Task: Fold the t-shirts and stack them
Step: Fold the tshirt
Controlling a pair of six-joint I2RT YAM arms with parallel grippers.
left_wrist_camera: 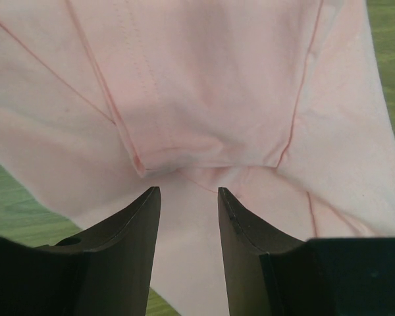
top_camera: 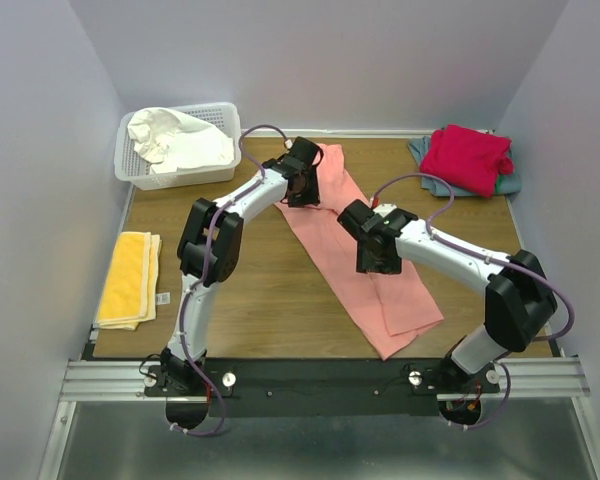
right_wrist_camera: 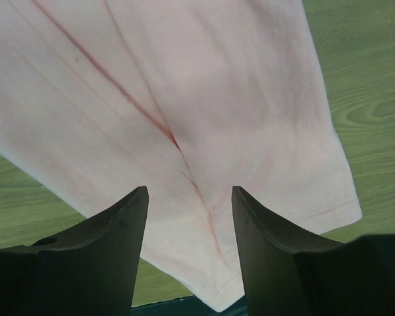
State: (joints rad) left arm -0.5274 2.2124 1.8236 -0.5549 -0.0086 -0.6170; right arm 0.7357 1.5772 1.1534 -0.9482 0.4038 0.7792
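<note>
A long salmon-pink t-shirt (top_camera: 412,300) lies as a narrow strip slanting across the table, from the far middle to the near right. My left gripper (top_camera: 302,190) is over its far end, and in the left wrist view its fingers (left_wrist_camera: 189,191) stand open over seamed pink cloth (left_wrist_camera: 204,79). My right gripper (top_camera: 375,258) is over the strip's middle; its fingers (right_wrist_camera: 189,189) are open above a creased fold (right_wrist_camera: 184,85). A crimson-red t-shirt (top_camera: 467,157) sits folded on a grey-blue t-shirt (top_camera: 512,184) at the far right. A white t-shirt (top_camera: 175,140) is crumpled in the basket.
The white lattice basket (top_camera: 130,176) stands at the far left corner. A folded yellow cloth (top_camera: 130,278) lies by the left edge. Walls close in the table on three sides, and the arms' mounting rail (top_camera: 320,378) runs along the near edge.
</note>
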